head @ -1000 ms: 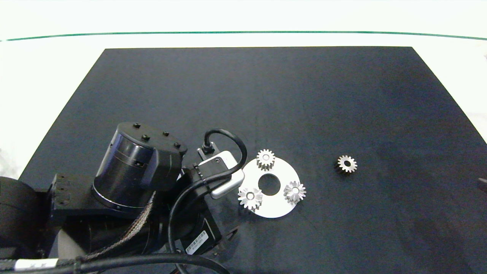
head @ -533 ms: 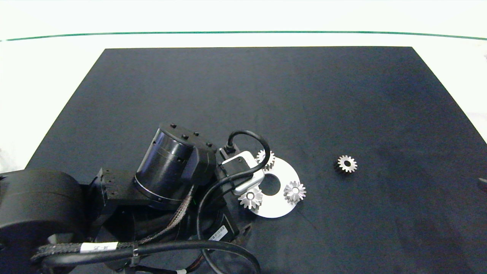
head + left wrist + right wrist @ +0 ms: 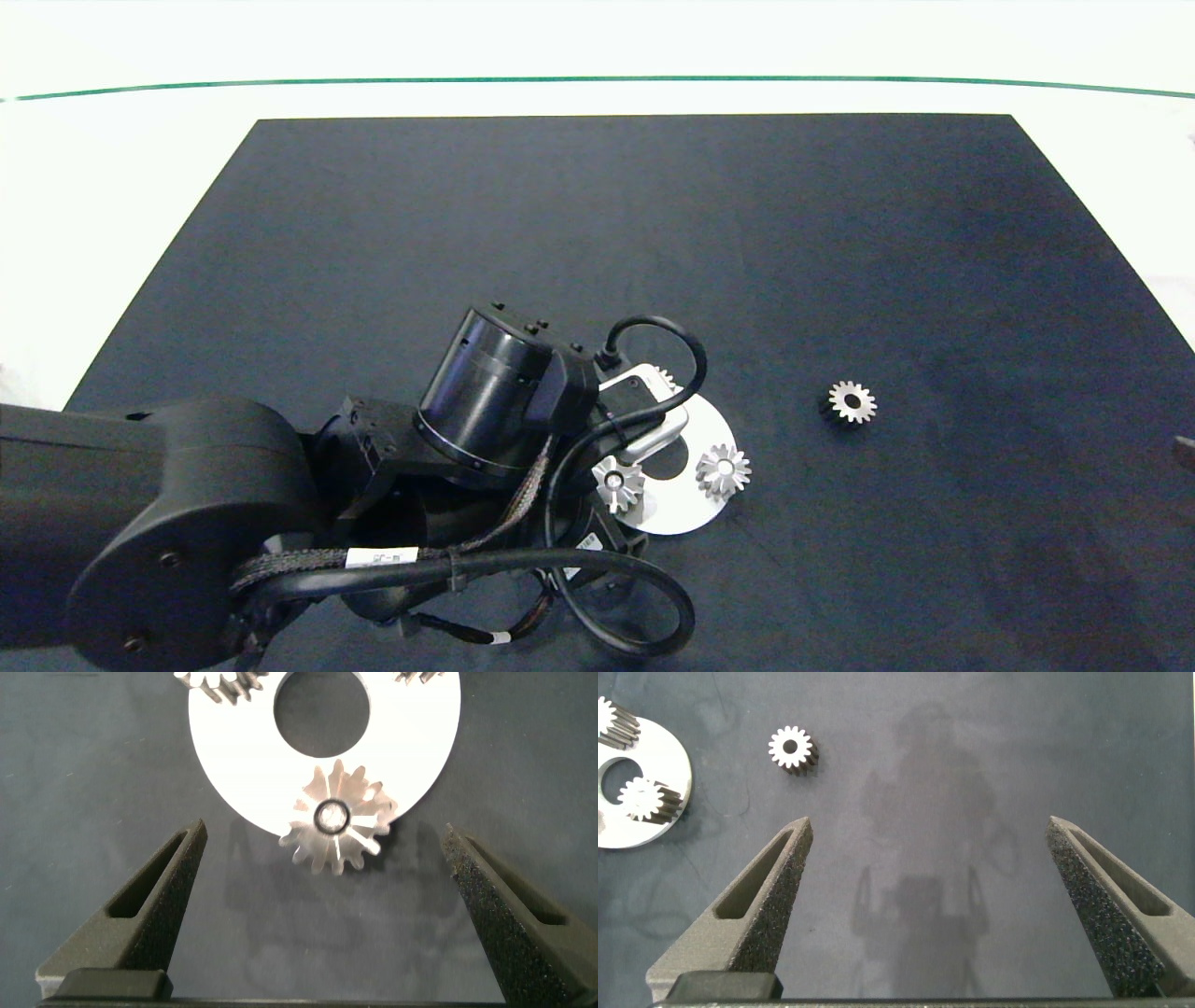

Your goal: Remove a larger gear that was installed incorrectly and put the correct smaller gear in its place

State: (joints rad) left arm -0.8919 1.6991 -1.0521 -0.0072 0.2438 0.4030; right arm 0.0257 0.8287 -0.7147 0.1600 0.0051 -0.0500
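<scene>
On the dark desk (image 3: 653,233) lies a white round plate (image 3: 686,509) with a centre hole, carrying three silver gears. The left gripper (image 3: 327,859) hovers over the plate's near-left edge with its jaws spread wide, and the larger gear (image 3: 334,818) sits on the plate's rim between them, touched by neither finger. In the head view that gear (image 3: 618,483) shows just beside the left arm's wrist. The smaller gear (image 3: 851,401) lies alone on the desk, well apart to the right of the plate. The right gripper (image 3: 924,905) hangs above bare desk farther right, jaws spread and holding nothing, the smaller gear (image 3: 791,749) ahead of it.
</scene>
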